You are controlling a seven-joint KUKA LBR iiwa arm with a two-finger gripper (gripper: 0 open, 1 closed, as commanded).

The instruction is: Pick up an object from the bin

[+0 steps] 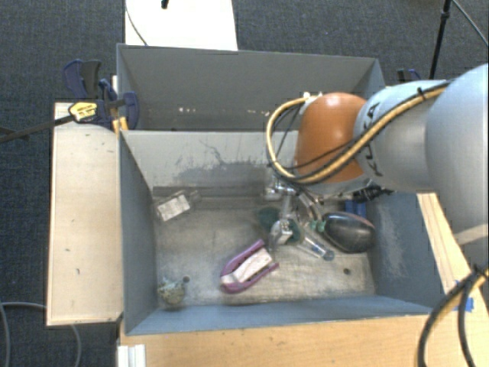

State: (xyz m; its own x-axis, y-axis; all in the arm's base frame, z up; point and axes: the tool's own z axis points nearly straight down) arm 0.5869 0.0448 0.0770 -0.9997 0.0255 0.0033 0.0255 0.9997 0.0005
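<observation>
Lying nearest, in the front left corner of the bin (137, 228), is a small grey-green lump (172, 292). Behind it, toward the middle of the floor, a purple and pink oblong thing (247, 267) lies slantwise, its far end pointing at the fingers (283, 233). These hang low over the floor just beside that end. I cannot tell whether they are clenched or released, nor whether they touch it. A dark teal thing (267, 219) sits close on the view's left of them. A thin clear stick with a blue tip (316, 249) and a glossy dark oval (348, 232) crowd in from the view's right, under the orange-covered wrist (328, 136). Further back on the left, well apart, lies a crumpled clear packet (173, 206).
</observation>
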